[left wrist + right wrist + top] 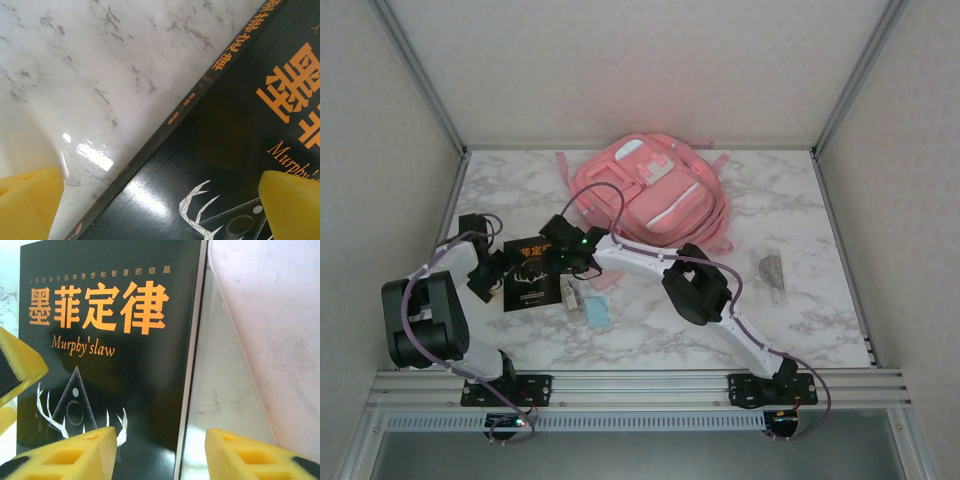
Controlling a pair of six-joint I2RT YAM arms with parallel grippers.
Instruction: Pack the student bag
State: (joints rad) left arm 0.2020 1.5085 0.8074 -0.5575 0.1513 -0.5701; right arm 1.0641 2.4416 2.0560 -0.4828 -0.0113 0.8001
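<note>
- Black book (110,365), front cover, large orange characters: "墨菲定律".
- Same cover, small orange line above the title: "人类社会千百年思想和智慧的结晶".
- Below the title, orange Latin script: "Murphy'slaw".
- Left wrist view: "Murphy" again, cut by the frame edge; spine (200,97) print orange, too small to read.

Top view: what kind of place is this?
Probably a lab robot cell, not a classroom: marble-look table boxed in by pale walls, aluminium rail along the near edge, bag and book staged as props.
</note>
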